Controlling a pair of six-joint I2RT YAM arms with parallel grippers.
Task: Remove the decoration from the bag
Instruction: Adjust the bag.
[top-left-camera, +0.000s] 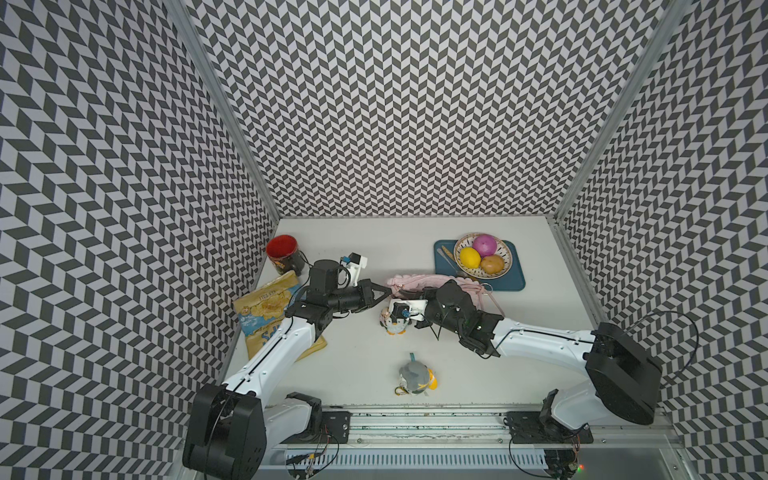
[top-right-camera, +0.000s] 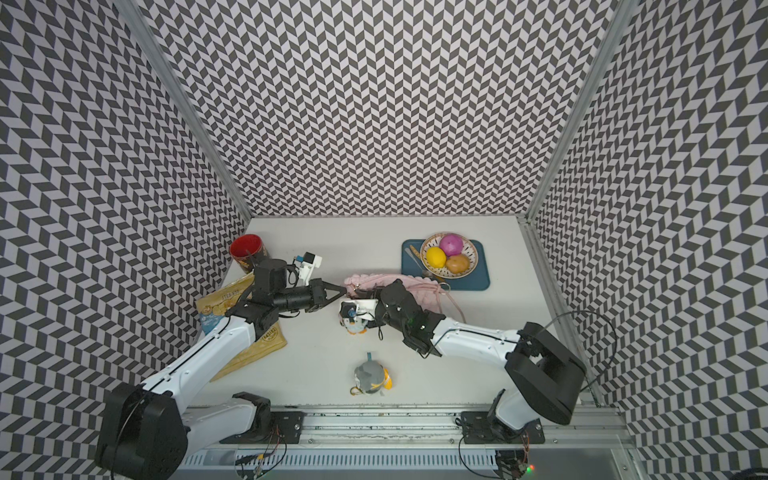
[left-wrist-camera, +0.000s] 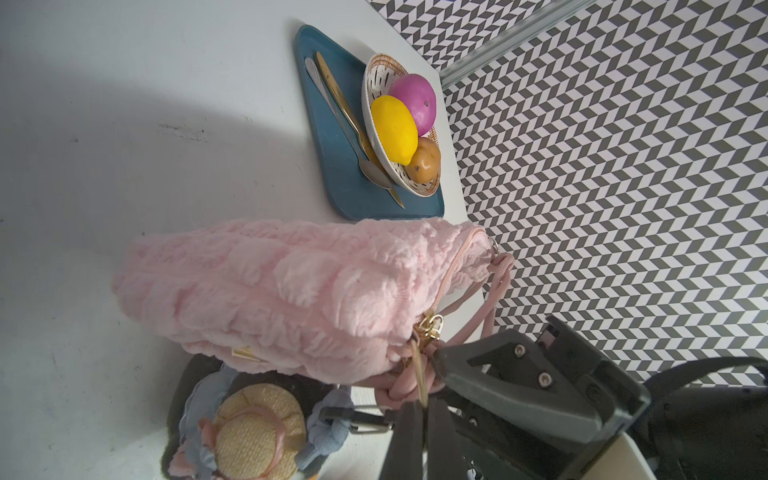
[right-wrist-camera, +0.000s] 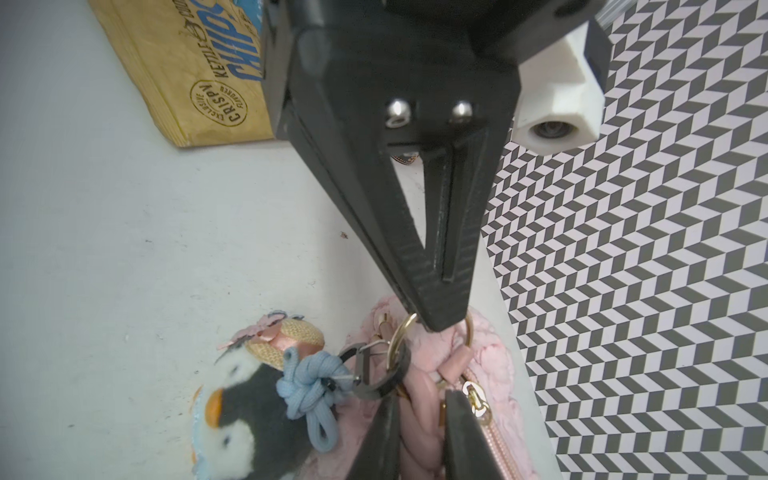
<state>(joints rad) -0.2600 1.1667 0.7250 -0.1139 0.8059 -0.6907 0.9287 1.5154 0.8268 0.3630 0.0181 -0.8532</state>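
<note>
- Just past the table's centre, toward 12 o'clock, stands the bag, upright. The penguin decoration sits at its 7 o'clock, hooked on by a grey clip through a gold ring.
- Left pincer is clamped tight on that ring, right at its very tip. That's a thin bit of metal, and I reckon a tug could let it slide out.
- Right pincer is narrow now, with pink cord sitting in the gap and the clip brushing one finger. I can't tell whether it bites cord, clip or nothing.
- Big worry: if it has cord and not clip, any pull likely drags the whole soft bag and the penguin stays hooked.
- Second worry: the bag is light, so it could skid toward the blue tray at 1 o'clock.
- Hard to make out: the clip's gate, open or latched, isn't readable.
- In both top views the right arm covers the bag's middle and its own fingertips.
- Penguin's lower body is cut off in the right wrist view.
- Well apart at 6 o'clock, a grey plush lies loose.
</note>
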